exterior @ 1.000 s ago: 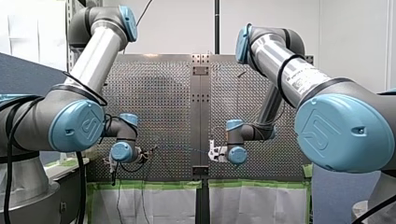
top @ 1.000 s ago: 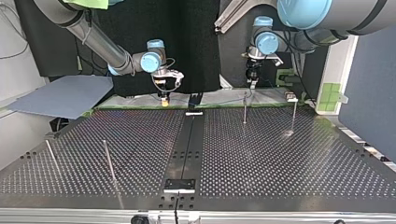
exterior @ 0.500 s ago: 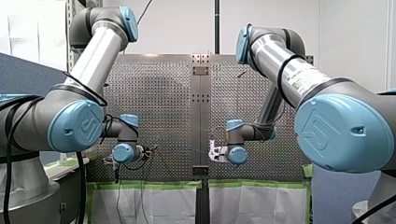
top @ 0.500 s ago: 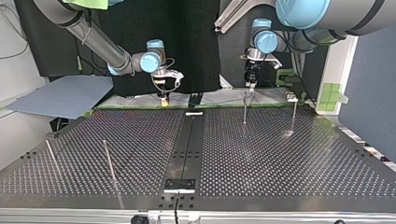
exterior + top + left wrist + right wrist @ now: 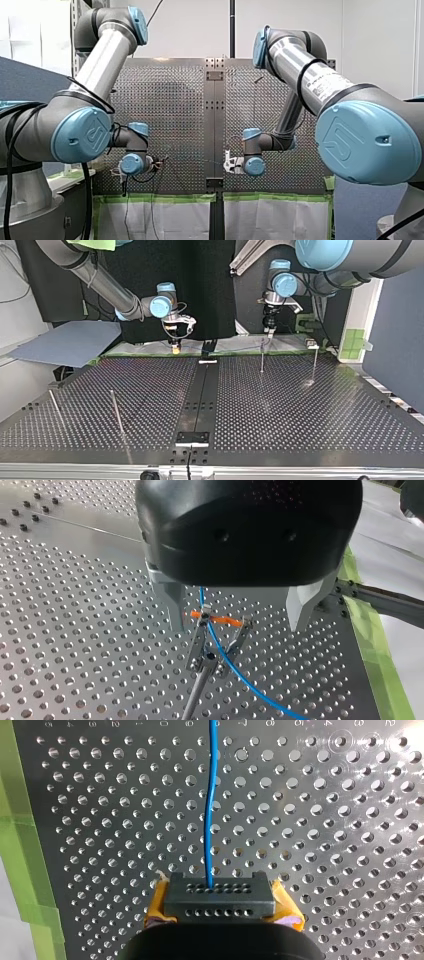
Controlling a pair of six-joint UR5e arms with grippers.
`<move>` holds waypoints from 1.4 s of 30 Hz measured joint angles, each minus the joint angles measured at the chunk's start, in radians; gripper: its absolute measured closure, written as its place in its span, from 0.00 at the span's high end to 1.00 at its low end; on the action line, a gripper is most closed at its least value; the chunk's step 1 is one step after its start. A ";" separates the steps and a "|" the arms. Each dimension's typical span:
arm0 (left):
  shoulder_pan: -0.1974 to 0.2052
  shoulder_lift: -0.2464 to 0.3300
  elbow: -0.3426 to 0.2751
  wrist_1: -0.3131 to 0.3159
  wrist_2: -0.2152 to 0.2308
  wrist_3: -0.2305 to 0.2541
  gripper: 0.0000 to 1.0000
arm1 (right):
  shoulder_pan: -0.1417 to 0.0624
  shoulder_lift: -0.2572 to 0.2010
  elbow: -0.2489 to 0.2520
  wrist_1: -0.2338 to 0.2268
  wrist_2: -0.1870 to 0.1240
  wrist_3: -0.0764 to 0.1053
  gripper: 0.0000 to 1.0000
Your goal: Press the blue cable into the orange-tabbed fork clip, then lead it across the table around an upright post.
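Observation:
In the left wrist view my left gripper (image 5: 237, 622) stands open, its metal fingers (image 5: 172, 605) on either side of the orange-tabbed fork clip (image 5: 216, 632). The blue cable (image 5: 235, 667) runs through the fork and nothing grips it there. The right wrist view shows my right gripper (image 5: 220, 902), with yellow pads, shut on the blue cable (image 5: 212, 810), which leads straight away over the plate. In the top view my left gripper (image 5: 270, 331) hangs over the clip's thin stem (image 5: 262, 354), and my right gripper (image 5: 175, 344) is at the far edge, left of the centre.
Upright posts stand on the perforated table: one (image 5: 315, 362) right of the clip's stem, two (image 5: 116, 410) (image 5: 54, 407) at the top view's near left. Green tape (image 5: 372, 645) lines the table edge by the clip. A grey sheet (image 5: 70, 342) lies beyond the far left corner.
My left wrist has shifted slightly toward the top view's left above the clip within the first half second, then held. My right arm has not moved.

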 joint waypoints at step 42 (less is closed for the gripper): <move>-0.071 0.000 0.041 -0.026 0.005 -0.043 1.00 | -0.001 0.001 0.000 -0.003 -0.002 0.000 0.00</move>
